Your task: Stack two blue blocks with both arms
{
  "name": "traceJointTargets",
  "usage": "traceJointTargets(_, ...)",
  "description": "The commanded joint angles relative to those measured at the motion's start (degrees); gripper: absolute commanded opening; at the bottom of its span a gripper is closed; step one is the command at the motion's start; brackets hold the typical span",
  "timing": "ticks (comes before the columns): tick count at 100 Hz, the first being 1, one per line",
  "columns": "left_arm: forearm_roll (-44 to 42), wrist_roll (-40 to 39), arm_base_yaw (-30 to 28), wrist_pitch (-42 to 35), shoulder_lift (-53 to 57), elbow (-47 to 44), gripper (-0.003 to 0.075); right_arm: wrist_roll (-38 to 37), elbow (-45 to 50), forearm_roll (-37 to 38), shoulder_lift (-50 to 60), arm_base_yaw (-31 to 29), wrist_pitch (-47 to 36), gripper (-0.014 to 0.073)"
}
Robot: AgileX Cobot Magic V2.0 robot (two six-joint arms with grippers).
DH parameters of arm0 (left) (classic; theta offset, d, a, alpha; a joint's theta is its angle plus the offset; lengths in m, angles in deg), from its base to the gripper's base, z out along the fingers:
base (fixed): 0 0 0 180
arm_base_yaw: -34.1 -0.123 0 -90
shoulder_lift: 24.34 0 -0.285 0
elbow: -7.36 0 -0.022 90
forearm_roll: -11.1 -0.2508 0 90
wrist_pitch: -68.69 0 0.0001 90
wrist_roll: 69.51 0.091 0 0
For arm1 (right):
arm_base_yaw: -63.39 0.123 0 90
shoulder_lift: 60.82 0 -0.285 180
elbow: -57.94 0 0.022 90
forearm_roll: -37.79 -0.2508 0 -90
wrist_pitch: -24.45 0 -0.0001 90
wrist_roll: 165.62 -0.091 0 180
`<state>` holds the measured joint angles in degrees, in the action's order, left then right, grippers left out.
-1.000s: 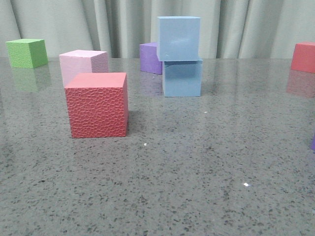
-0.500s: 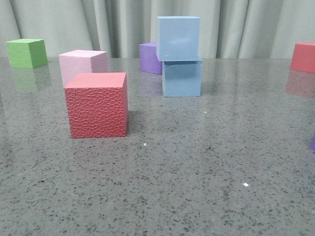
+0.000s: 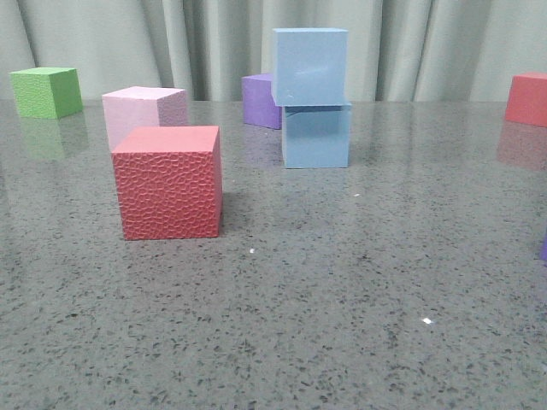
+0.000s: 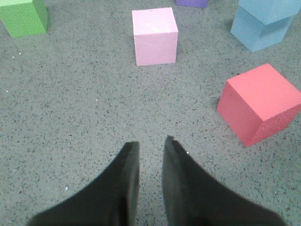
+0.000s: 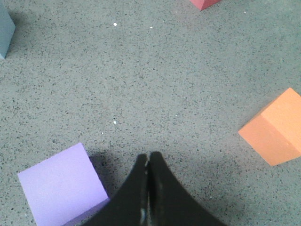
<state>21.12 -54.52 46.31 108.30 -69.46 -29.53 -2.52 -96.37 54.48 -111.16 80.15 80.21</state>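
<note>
Two sky-blue blocks stand stacked at the back middle of the table: the upper blue block (image 3: pixel 309 66) rests on the lower blue block (image 3: pixel 316 135), turned a little. The stack also shows in the left wrist view (image 4: pixel 263 21), and a corner of the lower block in the right wrist view (image 5: pixel 4 30). My left gripper (image 4: pixel 151 143) is open a little and empty, above bare table, well short of the stack. My right gripper (image 5: pixel 149 157) is shut and empty, beside a light purple cube (image 5: pixel 63 186). Neither gripper shows in the front view.
A red textured cube (image 3: pixel 169 181) stands front left, with a pale pink cube (image 3: pixel 144 111) behind it. A green cube (image 3: pixel 47 91) is at the far left, a purple cube (image 3: pixel 261 100) behind the stack, a red cube (image 3: pixel 527 98) at the far right. An orange cube (image 5: pixel 277 127) lies near my right gripper.
</note>
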Motion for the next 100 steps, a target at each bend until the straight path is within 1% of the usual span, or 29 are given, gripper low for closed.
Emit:
traceJointTargets(1,1.2,-0.6,-0.1,-5.7,0.2,1.4,-0.0008,0.1,-1.4,1.3,0.3,-0.3,-3.2,-0.012)
traceJointTargets(2,1.2,-0.6,-0.1,-5.8,0.2,1.4,-0.002,0.1,-1.4,1.3,0.3,-0.3,-3.2,-0.0122)
traceJointTargets(22,1.2,-0.6,-0.1,-7.8,0.2,1.4,-0.0019,0.1,-1.4,1.3,0.3,-0.3,-3.0,-0.0122)
traceJointTargets(100,1.2,-0.6,-0.1,-7.8,0.2,1.4,-0.0019,0.1,-1.4,1.3,0.3,-0.3,-2.9,-0.0122)
